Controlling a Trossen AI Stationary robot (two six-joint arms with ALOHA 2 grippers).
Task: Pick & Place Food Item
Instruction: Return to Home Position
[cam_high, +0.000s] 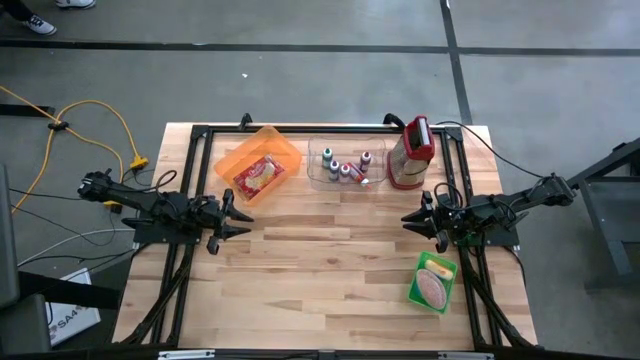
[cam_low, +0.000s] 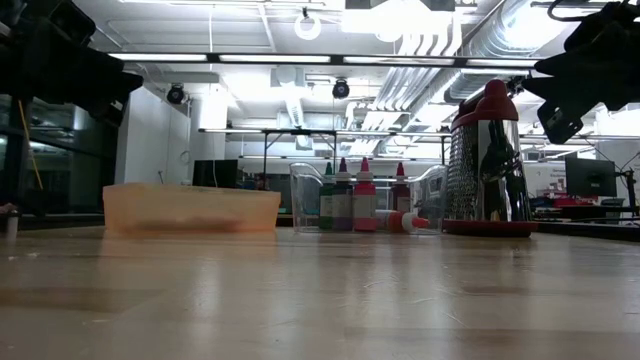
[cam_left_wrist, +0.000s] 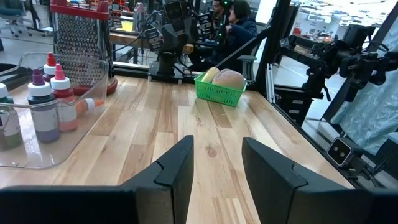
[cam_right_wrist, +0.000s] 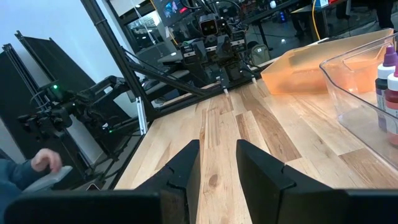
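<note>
A red-and-yellow food packet (cam_high: 258, 176) lies in the orange tray (cam_high: 283, 150) at the far left of the table. A round, pale food item (cam_high: 434, 287) lies in a green basket (cam_high: 416, 290) near the front right; the left wrist view shows that basket (cam_left_wrist: 217, 93) too. My left gripper (cam_high: 243, 220) hovers level at the table's left, open with nothing between its fingers (cam_left_wrist: 177, 171). My right gripper (cam_high: 408, 222) hovers level at the right, also open and with nothing between its fingers (cam_right_wrist: 186, 165), a little beyond the green basket.
A clear bin (cam_high: 345, 165) with several small bottles stands at the far middle, next to a steel grater with red trim (cam_high: 412, 153) at the far right. Bare wood lies between the two grippers. People sit beyond the table (cam_left_wrist: 239, 15).
</note>
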